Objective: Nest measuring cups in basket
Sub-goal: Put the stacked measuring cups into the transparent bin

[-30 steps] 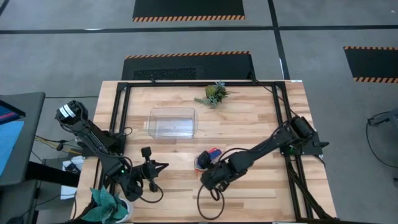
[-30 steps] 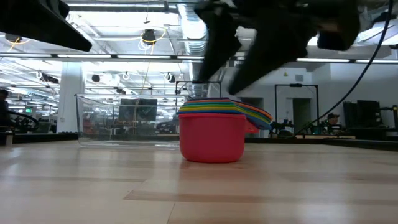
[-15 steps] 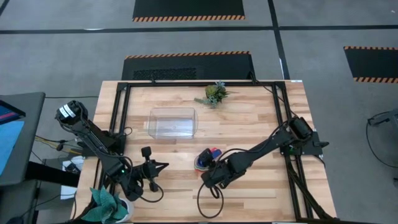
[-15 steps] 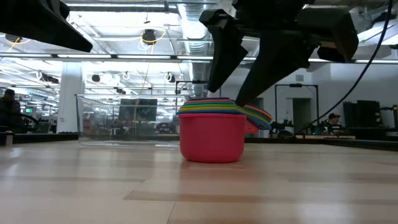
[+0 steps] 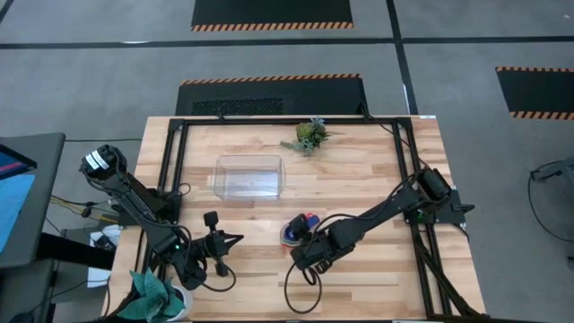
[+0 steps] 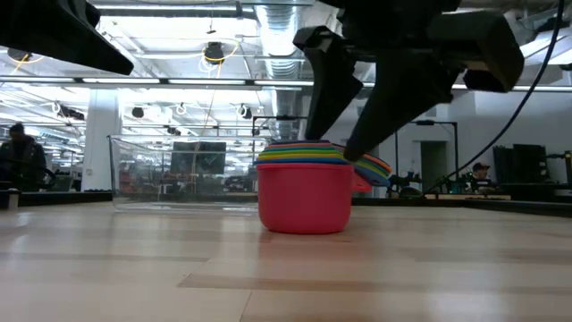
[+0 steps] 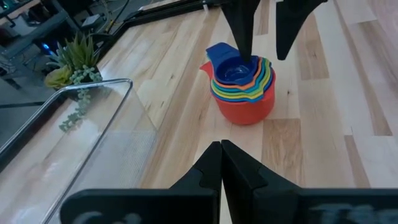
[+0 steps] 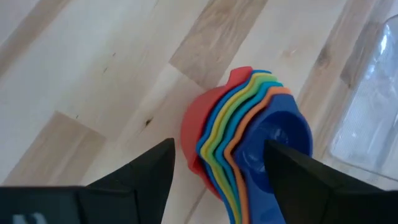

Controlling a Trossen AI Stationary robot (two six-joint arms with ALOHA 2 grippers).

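Wood table [image 5: 359, 179]: measuring cups [image 5: 296, 231] stacked, outside basket [image 5: 249, 176].
R gripper [image 6: 344, 148] spread over stack; L gripper [image 7: 221, 149] pressed together, idle nearby.

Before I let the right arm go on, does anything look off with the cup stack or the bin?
Nothing damaged or spilled. The nested stack of coloured plastic measuring cups stands upright on the wooden table, outside the clear plastic bin. The open right gripper straddles its handles.
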